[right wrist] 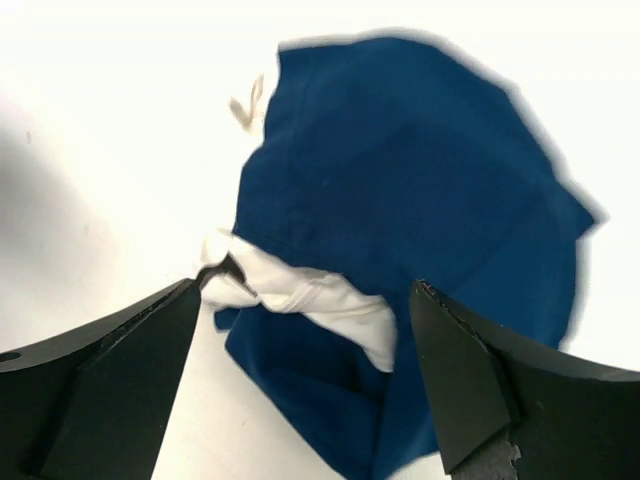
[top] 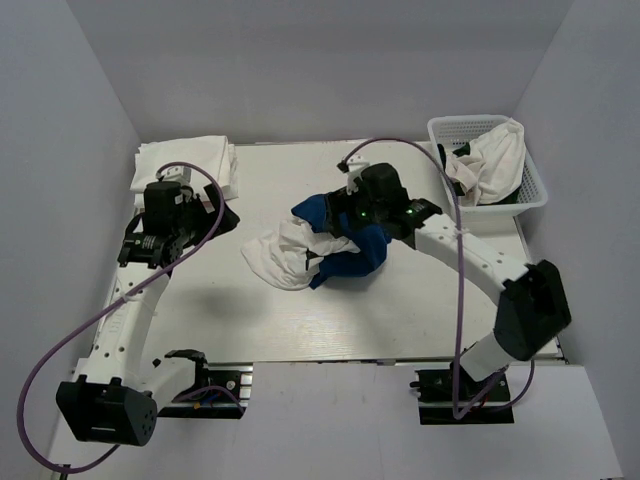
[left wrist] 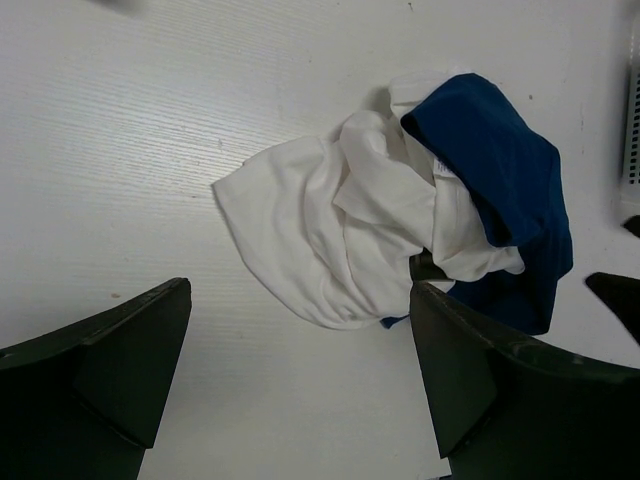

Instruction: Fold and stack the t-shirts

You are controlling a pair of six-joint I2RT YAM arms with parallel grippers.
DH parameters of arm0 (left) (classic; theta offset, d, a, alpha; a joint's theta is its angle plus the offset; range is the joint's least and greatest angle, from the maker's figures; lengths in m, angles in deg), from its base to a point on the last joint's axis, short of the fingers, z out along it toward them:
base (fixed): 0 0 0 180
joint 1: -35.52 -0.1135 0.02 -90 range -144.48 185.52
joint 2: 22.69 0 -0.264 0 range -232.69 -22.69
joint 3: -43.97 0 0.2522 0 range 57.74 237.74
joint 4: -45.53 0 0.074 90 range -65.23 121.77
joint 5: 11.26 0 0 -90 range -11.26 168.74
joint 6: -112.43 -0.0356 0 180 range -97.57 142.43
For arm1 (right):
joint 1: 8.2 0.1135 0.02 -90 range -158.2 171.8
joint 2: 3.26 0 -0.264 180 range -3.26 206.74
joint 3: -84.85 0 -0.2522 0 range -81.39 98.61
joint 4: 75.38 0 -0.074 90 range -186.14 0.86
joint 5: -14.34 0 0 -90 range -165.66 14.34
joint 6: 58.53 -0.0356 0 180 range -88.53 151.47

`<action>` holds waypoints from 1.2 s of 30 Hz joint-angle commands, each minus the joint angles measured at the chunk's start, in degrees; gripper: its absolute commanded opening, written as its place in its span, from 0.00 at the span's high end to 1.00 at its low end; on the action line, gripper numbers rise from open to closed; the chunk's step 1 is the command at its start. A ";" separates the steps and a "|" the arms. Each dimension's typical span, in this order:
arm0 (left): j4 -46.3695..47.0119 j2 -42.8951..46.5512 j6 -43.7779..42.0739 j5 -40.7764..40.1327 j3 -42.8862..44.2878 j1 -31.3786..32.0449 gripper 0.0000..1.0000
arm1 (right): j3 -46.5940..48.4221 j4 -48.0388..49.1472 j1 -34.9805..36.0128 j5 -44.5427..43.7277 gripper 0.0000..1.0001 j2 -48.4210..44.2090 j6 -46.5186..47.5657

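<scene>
Left wrist first: here's the left pincer (left wrist: 300, 288), jaws thrown wide, both dark fingers low in frame with nothing between them. It hangs clear of the cloth and touches nothing. Beyond it, from 12 to 3 o'clock, sits the crumpled heap. There's a white t-shirt (left wrist: 310, 230) bunched on the 9 o'clock side and the royal blue t-shirt (left wrist: 500, 170) wrapped over its 3 o'clock side, the two tangled together. Bare tabletop (left wrist: 130, 130) runs from 8 round to 12 o'clock.

Over to the right wrist: the right pincer (right wrist: 305, 285) is spread wide too, still well above the blue shirt, which fills the frame from 12 to 5 o'clock with a blurred edge. A twist of white cloth crosses between the fingers. Its end appears just at the tip of the 8 o'clock finger, but they don't touch. Nothing is clamped.

From the top camera, the heap lies mid-tabletop. The right arm (top: 480, 265) reaches over it from 4 o'clock, while the left arm (top: 135, 310) stands at 9 o'clock, its pincer apart from the heap. A folded stack of white t-shirts (top: 190, 160) sits in the 10 o'clock corner. The white lattice basket (top: 535, 190) is at 2 o'clock, with more white shirts (top: 495, 150) heaped inside. Open tabletop spreads from 5 to 8 o'clock of the heap down to the near edge, with another strip at 12 o'clock.
</scene>
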 commanded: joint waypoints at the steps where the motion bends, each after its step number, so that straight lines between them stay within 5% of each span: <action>1: 1.27 -1.00 -0.53 1.76 -0.31 -0.16 0.00 | -3.37 -1.48 -0.32 -8.47 0.10 -5.66 1.77; 6: 4.70 -4.61 -0.53 6.68 -0.31 -0.16 0.00 | -12.26 -6.76 -1.28 -22.10 0.10 -11.46 0.81; 14: 6.81 -9.88 -0.01 10.73 1.97 0.37 0.00 | -20.89 5.18 -3.21 -16.57 0.10 -7.09 -0.34; 17: 6.81 -9.88 -0.01 10.20 1.98 0.37 0.00 | -19.04 9.47 -4.01 -16.40 0.38 1.78 0.63; 18: 6.81 -9.88 -0.01 10.20 1.98 0.37 0.00 | -18.78 10.11 -4.53 -16.31 0.58 3.37 0.28; 22: 6.29 -9.36 -0.01 10.20 1.98 0.37 0.00 | -14.30 8.91 -5.32 -18.40 1.00 3.23 0.54; 31: 7.87 -7.51 0.52 10.81 0.83 0.37 0.00 | 1.49 19.94 -5.24 -19.21 1.00 -21.46 12.75; 36: 7.87 -6.11 0.52 10.81 0.31 0.37 0.00 | 14.07 26.19 -5.24 -15.52 1.00 -23.33 17.76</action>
